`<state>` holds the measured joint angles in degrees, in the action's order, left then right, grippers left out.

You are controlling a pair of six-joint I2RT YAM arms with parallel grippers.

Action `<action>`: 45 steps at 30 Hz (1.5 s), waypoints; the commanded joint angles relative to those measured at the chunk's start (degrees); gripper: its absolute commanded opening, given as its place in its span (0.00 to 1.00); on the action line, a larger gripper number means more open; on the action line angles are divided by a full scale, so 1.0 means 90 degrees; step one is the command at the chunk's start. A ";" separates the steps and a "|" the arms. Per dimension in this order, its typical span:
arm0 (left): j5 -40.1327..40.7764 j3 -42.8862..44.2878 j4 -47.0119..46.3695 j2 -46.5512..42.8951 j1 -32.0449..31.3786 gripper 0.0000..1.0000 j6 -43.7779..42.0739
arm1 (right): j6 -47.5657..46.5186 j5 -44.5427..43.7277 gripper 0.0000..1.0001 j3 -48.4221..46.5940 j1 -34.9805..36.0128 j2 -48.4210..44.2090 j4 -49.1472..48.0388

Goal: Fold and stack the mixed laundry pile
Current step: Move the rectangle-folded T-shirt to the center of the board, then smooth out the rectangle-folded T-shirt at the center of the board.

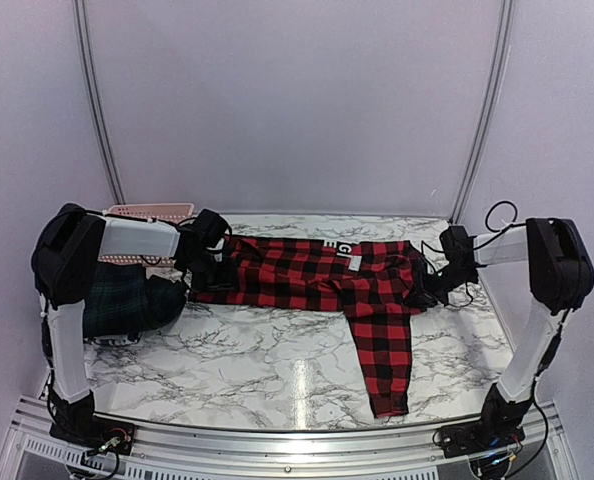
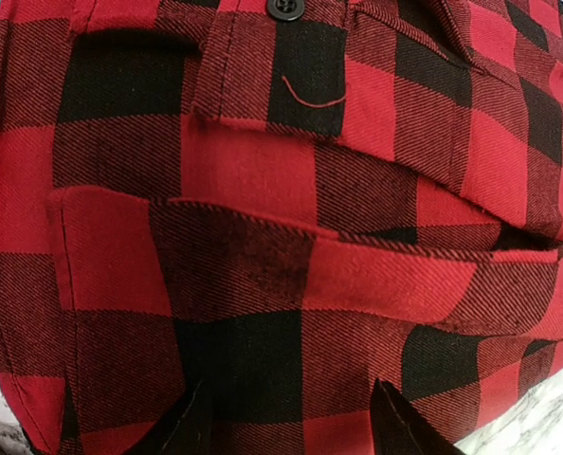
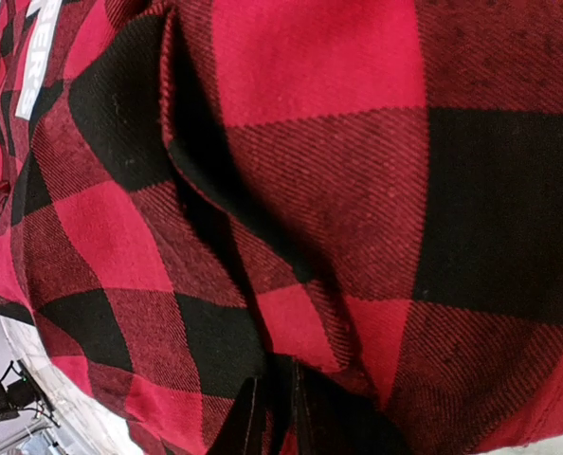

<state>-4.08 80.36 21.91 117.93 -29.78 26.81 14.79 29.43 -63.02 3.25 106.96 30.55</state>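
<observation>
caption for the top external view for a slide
Left claw and right claw at opposite ends of a red-and-black checked shirt spread on the marble table, one sleeve trailing toward the near edge.

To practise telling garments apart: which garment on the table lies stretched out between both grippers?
The red-and-black checked shirt; the dark green plaid one sits bunched up at the far left.

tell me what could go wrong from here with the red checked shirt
The red-and-black checked shirt has one sleeve trailing toward the near edge of the marble table; a pull could drag it off. The left jaws stand open while the right jaws pinch a fold, so a lift may come up lopsided and bunch.
</observation>
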 commanded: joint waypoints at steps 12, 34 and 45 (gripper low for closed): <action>-0.0064 -0.1818 0.0721 -0.1392 -0.0627 0.68 0.0132 | 0.0131 0.0336 0.26 0.1610 0.0071 -0.2640 0.0642; -0.0162 -0.0946 0.0858 -0.0818 -0.0509 0.79 -0.0342 | -0.0777 -0.0173 0.27 -0.0671 0.0585 -0.0660 0.0907; -0.0151 -0.0863 0.0858 -0.0713 -0.0490 0.79 -0.0327 | -0.0698 -0.0802 0.32 -0.0727 0.0672 -0.0243 0.0945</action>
<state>-5.13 71.53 27.70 109.62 -34.52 24.29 8.40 24.97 -67.11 8.54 103.55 38.68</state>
